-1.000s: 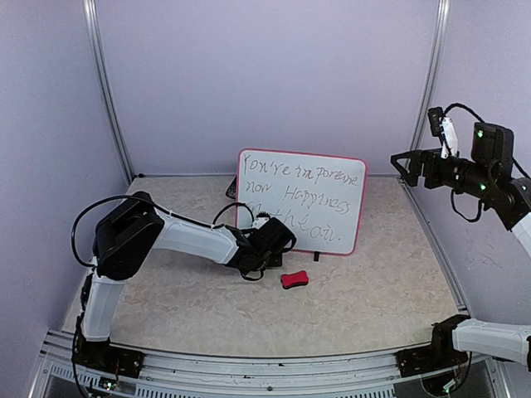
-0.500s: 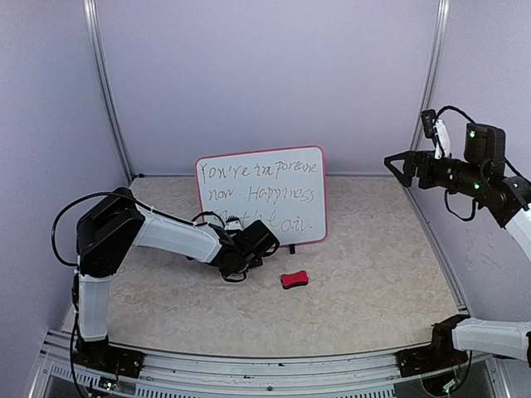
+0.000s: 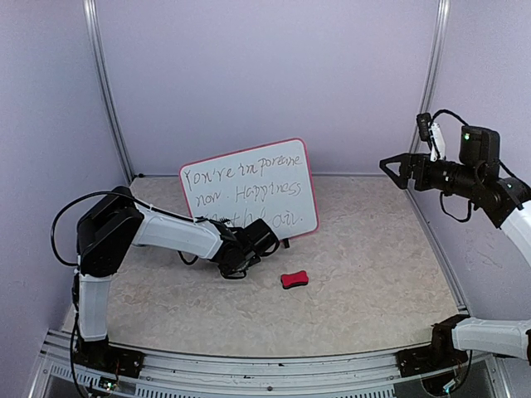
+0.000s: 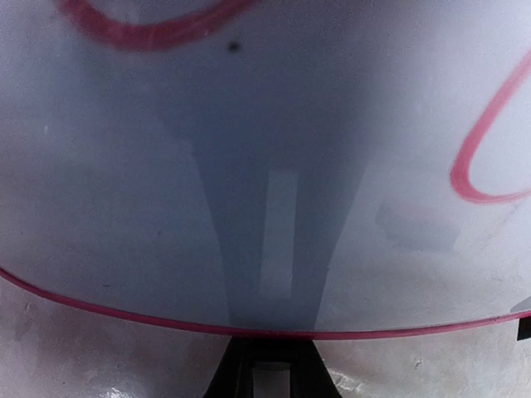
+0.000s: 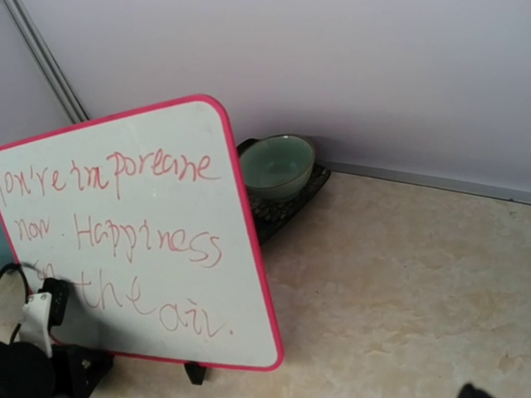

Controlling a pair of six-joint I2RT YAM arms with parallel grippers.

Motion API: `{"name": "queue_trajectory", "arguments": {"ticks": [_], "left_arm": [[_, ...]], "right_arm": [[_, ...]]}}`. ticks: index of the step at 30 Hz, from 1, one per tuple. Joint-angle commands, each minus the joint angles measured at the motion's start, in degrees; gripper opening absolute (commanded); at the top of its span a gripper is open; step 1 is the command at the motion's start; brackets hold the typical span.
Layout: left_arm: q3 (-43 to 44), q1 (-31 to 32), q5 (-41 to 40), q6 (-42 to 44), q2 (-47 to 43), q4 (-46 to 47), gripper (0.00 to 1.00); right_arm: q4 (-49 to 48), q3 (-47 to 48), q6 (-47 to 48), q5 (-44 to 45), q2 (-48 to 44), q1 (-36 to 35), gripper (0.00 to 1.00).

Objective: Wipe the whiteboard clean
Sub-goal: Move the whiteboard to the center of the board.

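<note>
The left pincer [image 3: 264,238] is clamped on the lower edge of the tilted whiteboard [image 3: 249,189]. The right pincer [image 3: 388,164] hangs well apart; it is fully open.

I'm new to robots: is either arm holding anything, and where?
The left gripper holds the whiteboard by its lower edge; the right gripper holds nothing.

Top view: high at 6 o'clock, facing 12 o'clock and down over the whole table [image 3: 373,282]. Left wrist view: very near the whiteboard [image 4: 265,166], at its lower edge. Right wrist view: raised at 3 o'clock, facing 9 o'clock. Shared by all: whiteboard.
</note>
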State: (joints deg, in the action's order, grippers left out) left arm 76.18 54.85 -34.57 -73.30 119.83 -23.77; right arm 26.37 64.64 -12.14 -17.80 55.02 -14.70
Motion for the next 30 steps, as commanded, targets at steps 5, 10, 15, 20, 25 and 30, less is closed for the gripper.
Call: {"name": "queue_trajectory", "arguments": {"ticks": [5,10,15,20,25,30], "left_arm": [[1.4,1.1,1.3,-4.1,2.2,-8.3,0.14],[1.5,1.8,1.6,-4.3,2.1,-8.7,0.37],[1.9,3.6,0.7,-4.1,0.7,-9.1,0.69],[1.9,6.1,-1.7,-4.6,-2.5,-11.1,0.77],[1.2,9.6,-6.3,-6.3,-8.3,-14.5,0.83],[-0.6,12.9,-12.1,-6.4,-15.7,-17.5,0.95]], "right_arm": [[-1.5,-0.2,-0.7,-0.6,0.2,0.5,1.00],[-1.6,-0.2,-0.7,-0.6,0.4,0.4,1.00],[-0.2,0.6,-0.6,0.6,1.7,0.3,1.00],[1.3,1.3,-0.9,1.0,3.9,0.0,1.00],[2.3,1.3,-0.1,-0.3,6.7,-1.1,1.00],[7.5,3.8,3.1,7.7,12.6,-8.0,1.00]]}}
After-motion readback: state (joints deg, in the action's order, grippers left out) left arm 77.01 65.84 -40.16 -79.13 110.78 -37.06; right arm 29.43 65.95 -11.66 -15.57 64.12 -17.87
